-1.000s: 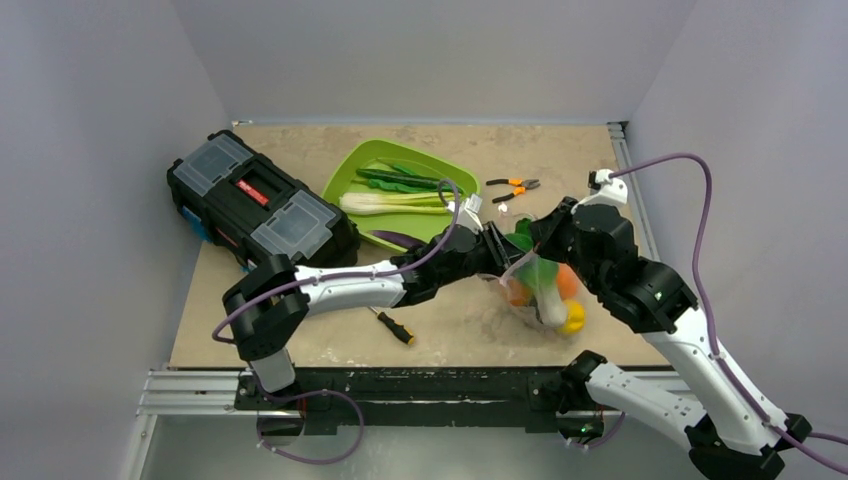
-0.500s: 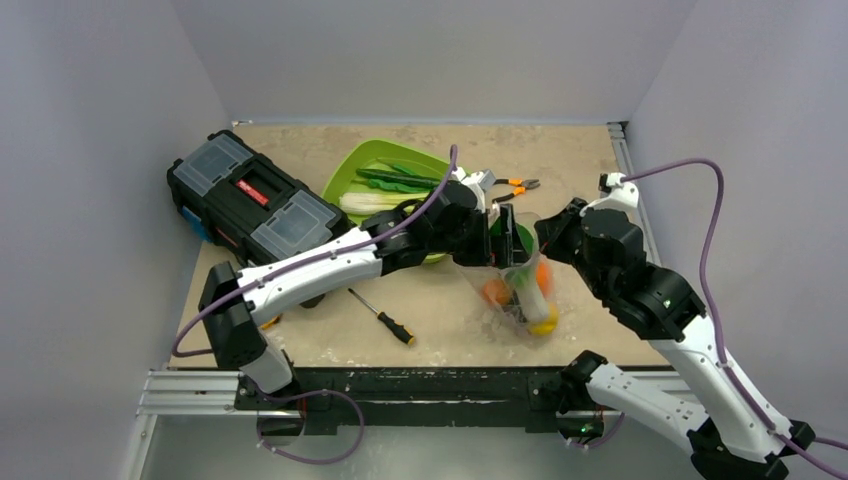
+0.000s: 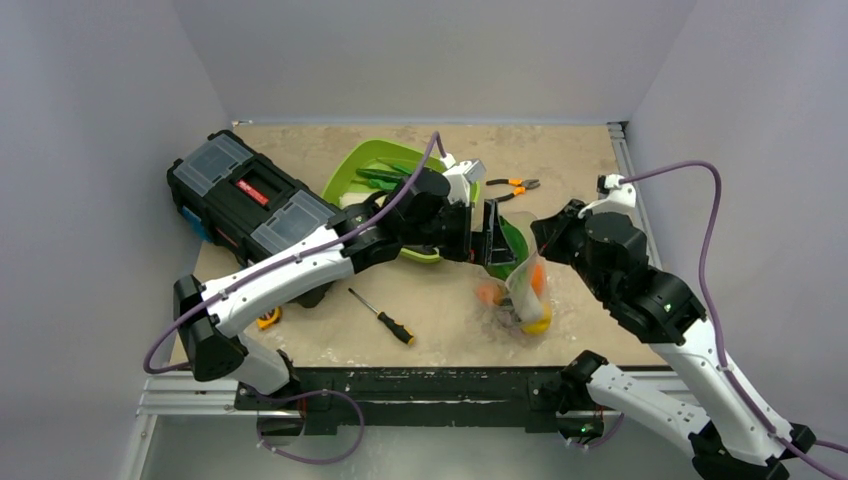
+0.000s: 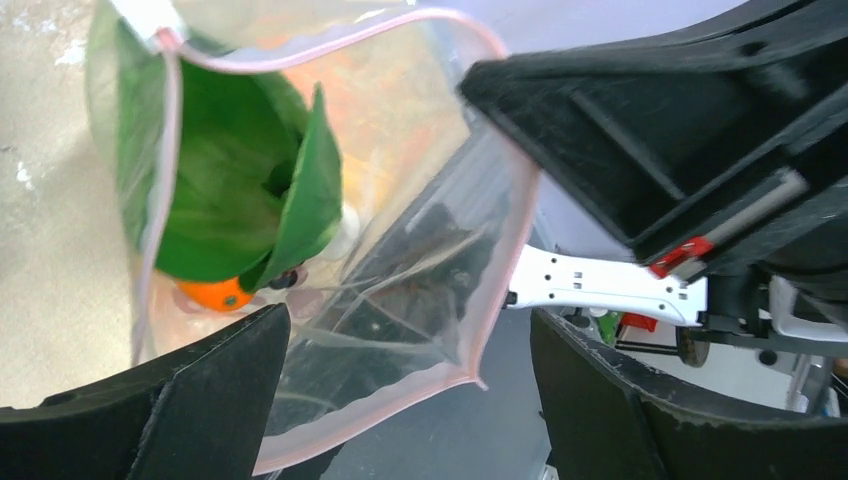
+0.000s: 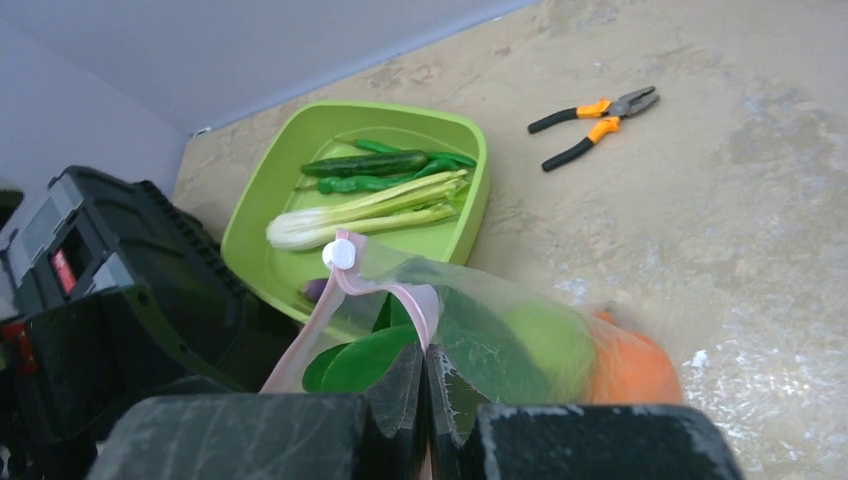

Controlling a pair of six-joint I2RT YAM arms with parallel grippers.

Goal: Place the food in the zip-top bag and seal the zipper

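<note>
Toolbox point(image 3: 262, 200) is set at 9 o'clock, tray point(image 3: 348, 178) at 11, pliers point(image 3: 513, 186) at 1, screwdriver point(image 3: 385, 320) at 6. Zip-top bag point(image 3: 520, 290), fruit point(image 3: 540, 322) inside, is placed at 4; celery is laid in the tray.

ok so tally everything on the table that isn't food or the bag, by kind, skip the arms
toolbox: 1
pliers: 1
screwdriver: 1
green tray: 1
small yellow thing, partly hidden, kind unclear: 1
total: 5
</note>
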